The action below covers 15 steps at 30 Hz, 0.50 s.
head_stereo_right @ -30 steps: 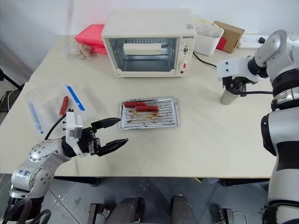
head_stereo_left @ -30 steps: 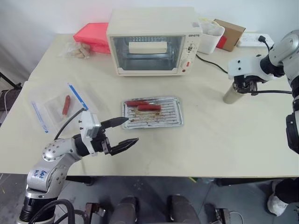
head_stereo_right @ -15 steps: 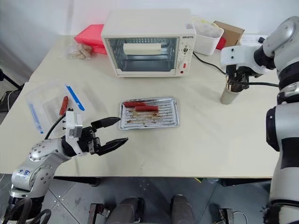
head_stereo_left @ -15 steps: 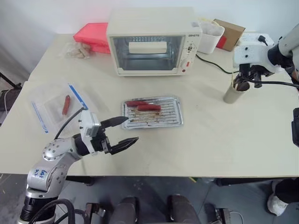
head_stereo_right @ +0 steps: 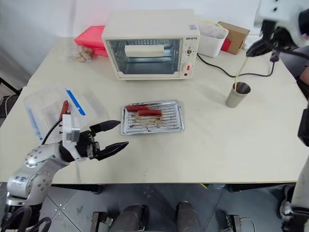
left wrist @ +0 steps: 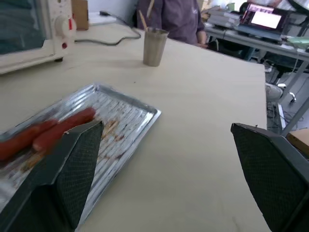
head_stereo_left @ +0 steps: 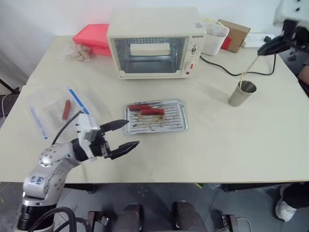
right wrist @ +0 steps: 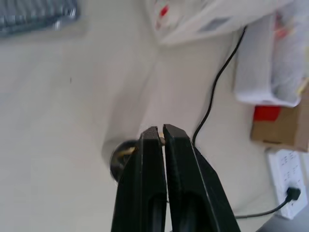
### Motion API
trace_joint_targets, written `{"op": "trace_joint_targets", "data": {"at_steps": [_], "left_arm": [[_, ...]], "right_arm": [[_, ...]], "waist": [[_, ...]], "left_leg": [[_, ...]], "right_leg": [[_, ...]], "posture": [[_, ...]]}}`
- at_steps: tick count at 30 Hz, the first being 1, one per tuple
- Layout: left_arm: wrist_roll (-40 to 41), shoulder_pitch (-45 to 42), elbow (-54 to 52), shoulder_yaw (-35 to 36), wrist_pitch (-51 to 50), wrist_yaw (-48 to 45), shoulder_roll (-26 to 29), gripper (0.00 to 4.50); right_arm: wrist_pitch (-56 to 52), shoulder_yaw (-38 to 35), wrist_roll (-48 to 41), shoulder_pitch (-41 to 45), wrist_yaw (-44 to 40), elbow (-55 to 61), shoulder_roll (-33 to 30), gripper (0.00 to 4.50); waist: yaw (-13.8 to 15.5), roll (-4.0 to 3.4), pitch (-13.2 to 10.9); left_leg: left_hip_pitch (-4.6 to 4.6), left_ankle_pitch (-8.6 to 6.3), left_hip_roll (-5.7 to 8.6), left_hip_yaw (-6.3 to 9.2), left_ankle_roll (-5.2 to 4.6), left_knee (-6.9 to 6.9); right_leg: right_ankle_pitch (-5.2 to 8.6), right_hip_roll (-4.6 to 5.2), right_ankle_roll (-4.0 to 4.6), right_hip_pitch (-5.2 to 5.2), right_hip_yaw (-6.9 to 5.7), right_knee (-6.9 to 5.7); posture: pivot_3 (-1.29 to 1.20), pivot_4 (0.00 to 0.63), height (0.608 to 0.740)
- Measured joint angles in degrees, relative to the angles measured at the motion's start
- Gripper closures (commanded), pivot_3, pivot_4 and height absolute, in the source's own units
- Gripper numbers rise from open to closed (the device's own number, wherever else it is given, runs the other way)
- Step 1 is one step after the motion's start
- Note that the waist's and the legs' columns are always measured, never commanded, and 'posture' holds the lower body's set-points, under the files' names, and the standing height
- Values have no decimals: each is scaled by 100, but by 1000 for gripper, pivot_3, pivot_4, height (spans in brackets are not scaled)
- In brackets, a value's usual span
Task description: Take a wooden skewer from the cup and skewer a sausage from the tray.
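The grey cup point(head_stereo_left: 241, 93) stands on the right of the table. A thin pale wooden skewer point(head_stereo_left: 248, 70) slants up out of it, its lower end still at the cup's mouth. My right gripper point(head_stereo_left: 261, 51) is shut on the skewer's upper end, high above the cup. Its fingers point(right wrist: 153, 159) are pressed together in the right wrist view, with the cup point(right wrist: 120, 155) below them. The silver tray point(head_stereo_left: 171, 124) lies mid-table with two red sausages point(head_stereo_left: 146, 109) at its far side. My left gripper point(head_stereo_left: 133, 133) hovers open, just left of the tray's near corner.
A toaster oven point(head_stereo_left: 153, 44) stands at the back, its cable point(head_stereo_left: 219, 67) running right behind the cup. A red box point(head_stereo_left: 91, 36), a white tub point(head_stereo_left: 214, 37) and a cardboard box point(head_stereo_left: 234, 35) flank it. A clear bag point(head_stereo_left: 58, 112) holding a sausage lies left. A person point(left wrist: 170, 14) stands beyond the table.
My right gripper has risen from the cup's mouth, drawing the skewer up with it. My left gripper has drifted slightly left, still open.
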<state>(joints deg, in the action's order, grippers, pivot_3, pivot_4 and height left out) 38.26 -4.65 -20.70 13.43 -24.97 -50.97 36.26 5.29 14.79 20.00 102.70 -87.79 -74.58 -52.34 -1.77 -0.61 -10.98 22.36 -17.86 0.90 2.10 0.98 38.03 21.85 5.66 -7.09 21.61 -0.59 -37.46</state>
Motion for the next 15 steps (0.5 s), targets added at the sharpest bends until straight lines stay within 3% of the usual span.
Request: {"op": "trace_joint_targets", "data": {"at_steps": [3, 6, 10, 15], "left_arm": [[1, 296, 161, 284, 14, -139, 183, 0], [8, 435, 246, 487, 81, -221, 202, 0], [20, 521, 445, 684, 139, -243, 189, 0], [106, 482, 497, 661, 29, -377, 240, 0]], "right_arm": [[-142, -3, -759, -160, -8, 93, -92, 4467], [-1149, 296, -2593, -952, -12, 1233, -380, 4467], [-3272, 182, -5328, -2903, -18, 3660, -798, 4467], [-4734, -257, -6624, -4787, -2, 5372, -441, 4467]], "waist": [[7, 0, 0], [37, 1, 0], [60, 13, 7], [74, 9, 5]], "left_leg": [[0, 0, 1, -4, -1, 1], [2, -1, 3, 5, -3, 8], [4, -4, -4, 38, -1, 16], [11, -2, 6, 28, -5, 24]], "right_leg": [[0, 3, 0, 0, 3, 0], [0, 18, 0, -6, -1, 0], [-1, 35, 1, -24, -34, -1], [-1, 48, 0, -14, -46, -6]], "posture": [[0, 150, 740], [0, 150, 740], [0, 150, 740], [0, 150, 740]]}}
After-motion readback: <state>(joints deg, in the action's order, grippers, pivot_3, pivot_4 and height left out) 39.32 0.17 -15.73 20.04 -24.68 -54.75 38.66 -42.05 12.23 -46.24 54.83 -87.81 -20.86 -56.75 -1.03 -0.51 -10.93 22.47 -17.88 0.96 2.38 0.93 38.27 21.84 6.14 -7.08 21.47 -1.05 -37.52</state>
